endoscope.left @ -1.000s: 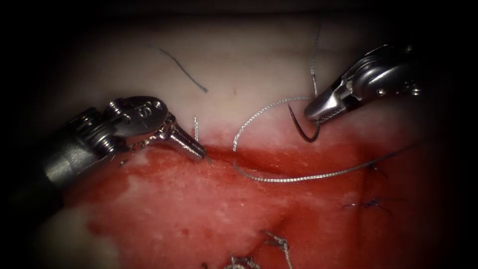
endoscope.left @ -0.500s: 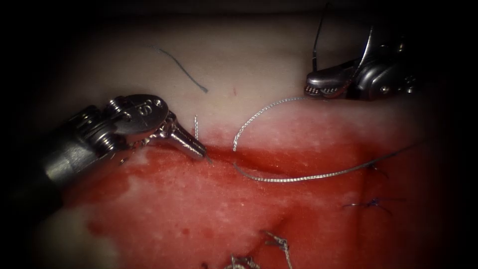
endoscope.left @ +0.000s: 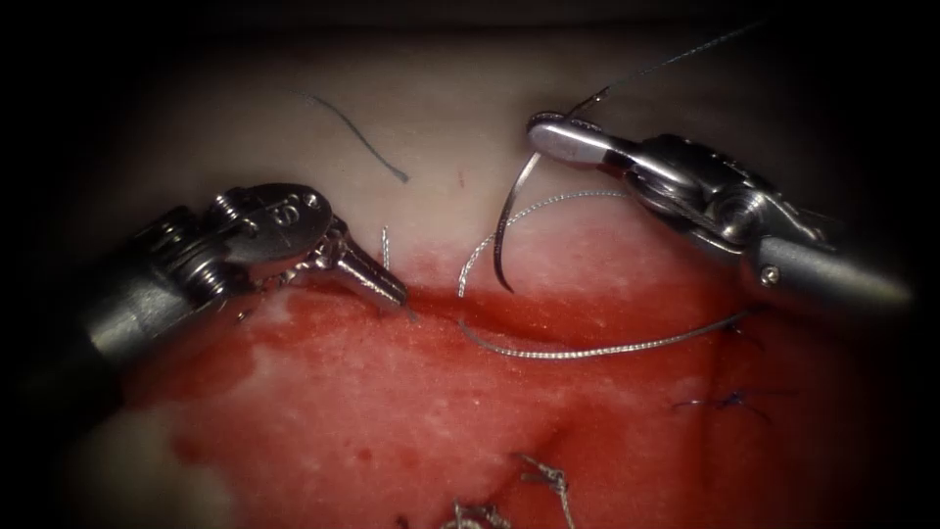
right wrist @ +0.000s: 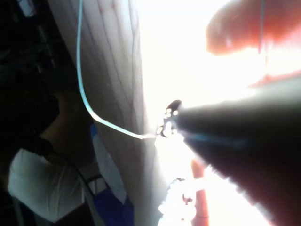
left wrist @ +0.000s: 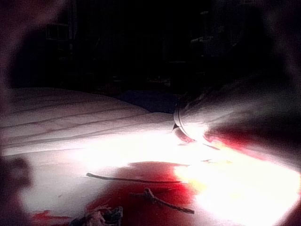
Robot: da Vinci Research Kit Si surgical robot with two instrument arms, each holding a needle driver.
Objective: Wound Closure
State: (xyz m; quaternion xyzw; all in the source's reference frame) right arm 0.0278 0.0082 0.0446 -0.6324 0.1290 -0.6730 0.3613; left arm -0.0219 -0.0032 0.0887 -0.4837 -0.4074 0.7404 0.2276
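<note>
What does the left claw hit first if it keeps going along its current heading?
Probably the tissue at the cut's edge: the left claw points down-right, its tip already at the cut. Depth is unclear. The needle hangs from the right claw, clear of that line.

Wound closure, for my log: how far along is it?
Done: dark stitches sit at the cut's right end. In hand: right tool holds the needle near its tail, free above the tissue; left tool grips the cut's edge. Left: the cut still gapes.

Two tools are showing, left tool (endoscope.left: 387, 284) and right tool (endoscope.left: 558, 137); one needle (endoscope.left: 504, 230), one thread (endoscope.left: 587, 349), one tissue (endoscope.left: 392, 411).
</note>
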